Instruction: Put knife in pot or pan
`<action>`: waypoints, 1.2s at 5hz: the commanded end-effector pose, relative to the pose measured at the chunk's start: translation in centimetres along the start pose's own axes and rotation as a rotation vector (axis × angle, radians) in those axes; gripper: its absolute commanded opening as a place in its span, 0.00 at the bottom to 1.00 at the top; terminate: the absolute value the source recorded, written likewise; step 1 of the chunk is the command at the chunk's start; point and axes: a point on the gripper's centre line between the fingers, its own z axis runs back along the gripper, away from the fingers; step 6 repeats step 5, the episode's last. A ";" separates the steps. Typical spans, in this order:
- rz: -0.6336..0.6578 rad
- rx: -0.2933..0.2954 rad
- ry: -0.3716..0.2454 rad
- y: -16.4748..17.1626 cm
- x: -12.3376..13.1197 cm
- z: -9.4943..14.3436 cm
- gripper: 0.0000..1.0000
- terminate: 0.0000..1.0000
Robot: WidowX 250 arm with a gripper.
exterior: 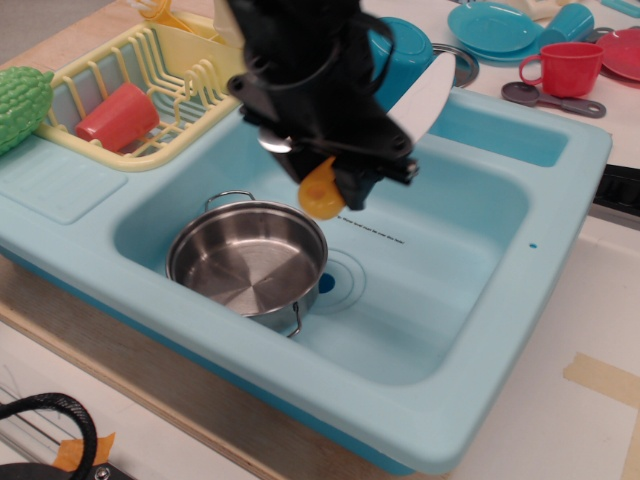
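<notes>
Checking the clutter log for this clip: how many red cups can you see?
2. One red cup lies on its side in the yellow dish rack at upper left; the other red cup stands upright behind the sink. The arm may hide more.

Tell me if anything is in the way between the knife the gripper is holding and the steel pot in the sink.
Nothing visible is. The gripper holds the knife by its yellow handle just above and behind the pot, near its far right rim. The pot looks empty and open-topped, and only bare sink lies between them.
</notes>
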 end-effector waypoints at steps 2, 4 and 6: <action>0.111 -0.011 -0.010 4.5 -1.9 1.0 0.00 0.00; 0.137 -0.033 -0.008 4.7 -2.6 1.0 1.00 0.00; 0.137 -0.033 -0.008 4.7 -2.6 1.0 1.00 1.00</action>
